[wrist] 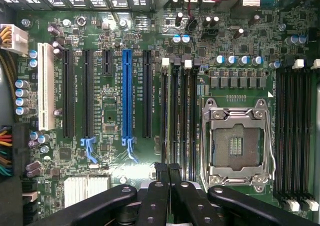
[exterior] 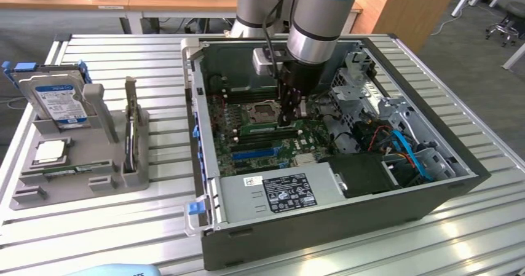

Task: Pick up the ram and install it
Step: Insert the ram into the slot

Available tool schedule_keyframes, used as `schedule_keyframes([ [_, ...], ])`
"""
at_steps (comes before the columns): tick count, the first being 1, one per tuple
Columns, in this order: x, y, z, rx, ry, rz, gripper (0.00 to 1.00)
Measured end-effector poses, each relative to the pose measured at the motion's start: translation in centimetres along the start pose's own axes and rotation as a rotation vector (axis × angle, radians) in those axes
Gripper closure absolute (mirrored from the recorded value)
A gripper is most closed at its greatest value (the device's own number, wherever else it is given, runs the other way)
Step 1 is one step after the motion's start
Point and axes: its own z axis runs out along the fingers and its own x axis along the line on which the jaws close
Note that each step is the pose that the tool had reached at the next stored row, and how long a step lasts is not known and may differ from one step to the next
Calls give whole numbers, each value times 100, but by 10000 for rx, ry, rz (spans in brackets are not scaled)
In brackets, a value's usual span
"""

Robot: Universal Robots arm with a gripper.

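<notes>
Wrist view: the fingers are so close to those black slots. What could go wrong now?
1. The shut fingers sit low over the memory slots, where the exterior view shows a pale green strip, likely the ram. Pressed down tilted, it could jam or bend instead of seating.
2. The open processor socket lies right beside those slots, so a sideways slip might hit its contacts.

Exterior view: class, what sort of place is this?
Probably a robotics lab or workshop: an open computer case on a slatted metal table, a parts fixture holding a hard drive, with desks behind.
</notes>
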Motion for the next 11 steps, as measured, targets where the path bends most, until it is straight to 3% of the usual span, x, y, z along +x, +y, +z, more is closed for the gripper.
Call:
schedule_keyframes([
  [11,2,0,45,-2,6,2,88],
])
